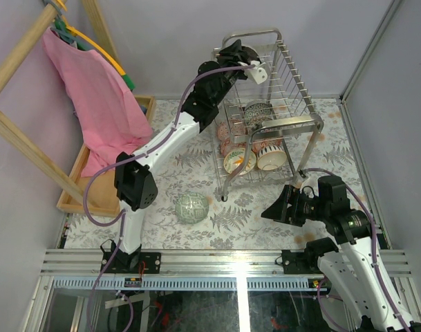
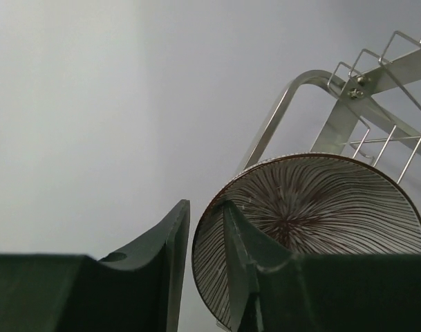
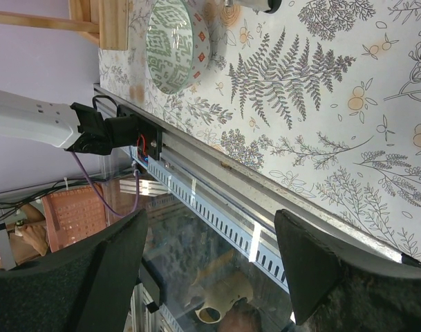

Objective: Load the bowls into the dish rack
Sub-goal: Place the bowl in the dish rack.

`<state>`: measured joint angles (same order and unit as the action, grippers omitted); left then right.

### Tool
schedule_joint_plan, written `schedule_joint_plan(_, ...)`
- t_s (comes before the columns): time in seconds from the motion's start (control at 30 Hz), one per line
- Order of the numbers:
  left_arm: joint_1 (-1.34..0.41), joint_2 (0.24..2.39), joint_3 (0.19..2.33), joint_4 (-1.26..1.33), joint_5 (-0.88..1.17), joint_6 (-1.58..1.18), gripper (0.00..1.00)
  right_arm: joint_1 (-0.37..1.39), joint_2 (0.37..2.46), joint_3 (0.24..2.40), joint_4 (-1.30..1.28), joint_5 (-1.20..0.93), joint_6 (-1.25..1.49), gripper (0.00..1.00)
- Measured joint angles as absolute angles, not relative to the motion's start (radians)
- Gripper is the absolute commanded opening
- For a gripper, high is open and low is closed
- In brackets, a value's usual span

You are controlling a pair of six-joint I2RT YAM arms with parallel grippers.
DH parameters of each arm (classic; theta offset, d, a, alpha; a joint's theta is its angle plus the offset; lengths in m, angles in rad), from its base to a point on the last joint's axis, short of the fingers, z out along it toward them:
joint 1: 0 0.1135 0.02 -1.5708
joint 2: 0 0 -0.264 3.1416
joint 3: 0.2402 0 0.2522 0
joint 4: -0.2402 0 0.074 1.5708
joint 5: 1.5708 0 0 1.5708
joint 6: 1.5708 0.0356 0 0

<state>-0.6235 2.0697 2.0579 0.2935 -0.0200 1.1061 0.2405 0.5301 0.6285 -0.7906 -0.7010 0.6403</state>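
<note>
Chrome rack (image 1: pixel 287 123): several bowls (image 1: pixel 239 160) in lower tier. Red-striped bowl (image 2: pixel 314 200) up at top tier, rim btw left gripper (image 2: pixel 204 207) jaws; can't tell if pinched or loose. Green bowl (image 1: pixel 192 207) on table (image 1: pixel 238 228), apart from rack. Right gripper (image 3: pixel 210 221) jaws spread wide over table's near edge.

A pink cloth (image 1: pixel 92 90) hangs from a wooden frame (image 1: pixel 30 149) well left of the left jaws, above a wooden tray (image 1: pixel 70 181) on the fern-printed counter (image 1: pixel 169 187).
</note>
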Motion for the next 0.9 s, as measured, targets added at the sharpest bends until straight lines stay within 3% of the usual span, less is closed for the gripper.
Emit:
schedule_joint_plan(0.2,-0.624,2.064,2.061,0.267,0.002,1.077,0.32,0.241,0.530,0.624,-0.785,-0.701,0.645,0.81)
schedule_joint_plan(0.67,-0.665,2.050,2.093,0.051,0.088,0.924,0.56,0.241,0.531,0.614,-0.771,-0.702,0.656,0.81)
schedule_joint_plan(0.9,-0.667,2.069,2.173,-0.101,0.107,0.799,0.60,0.241,0.535,0.617,-0.773,-0.702,0.656,0.81)
